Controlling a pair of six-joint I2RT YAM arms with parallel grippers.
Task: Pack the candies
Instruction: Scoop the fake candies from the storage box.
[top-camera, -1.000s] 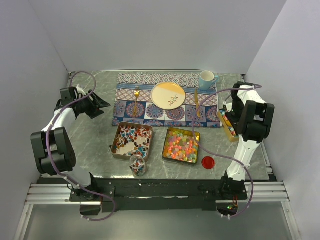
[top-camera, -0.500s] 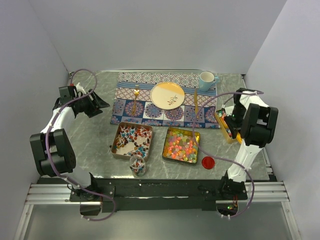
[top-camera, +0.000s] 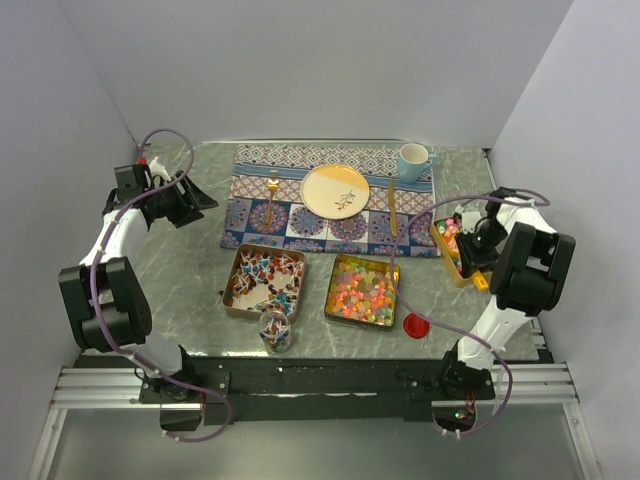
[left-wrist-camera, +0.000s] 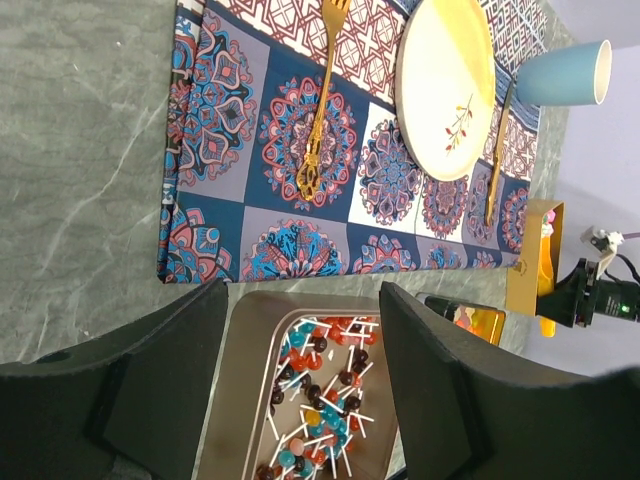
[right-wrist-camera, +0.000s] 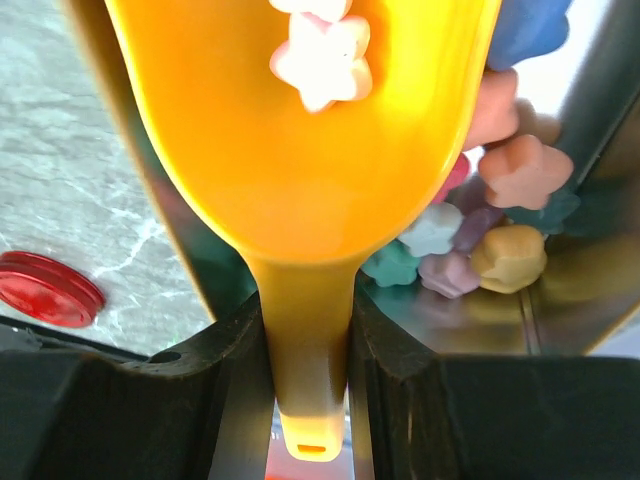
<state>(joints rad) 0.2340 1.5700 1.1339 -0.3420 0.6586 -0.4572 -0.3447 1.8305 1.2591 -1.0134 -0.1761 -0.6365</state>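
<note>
Yellow plastic scoop (right-wrist-camera: 300, 150): my right claw (right-wrist-camera: 305, 375) is closed tight on its handle, bowl over the gold box (top-camera: 458, 272) at the desk's right edge.

Contents: at least two pale star sweets in the bowl. More candies (right-wrist-camera: 500, 170) lie in the box below, and the bulk is in the centre tray (top-camera: 335, 305).

Left claw (left-wrist-camera: 300, 400): spread wide, empty, above the bare far-left desk.

Risks, as I judge them:
- The sweets may bounce over the box wall.
- The slim handle may twist in my grip.
- A nudge could shift the box towards the edge.

Surface: grey marbled desk (top-camera: 190, 280) carrying:
- patterned mat (top-camera: 300, 222) with plate (top-camera: 336, 190), fork (top-camera: 272, 195), knife (top-camera: 393, 205) and cup (top-camera: 413, 160)
- lollipop tray (top-camera: 232, 300)
- red lid (top-camera: 416, 324)

Room: plain pale walls.
</note>
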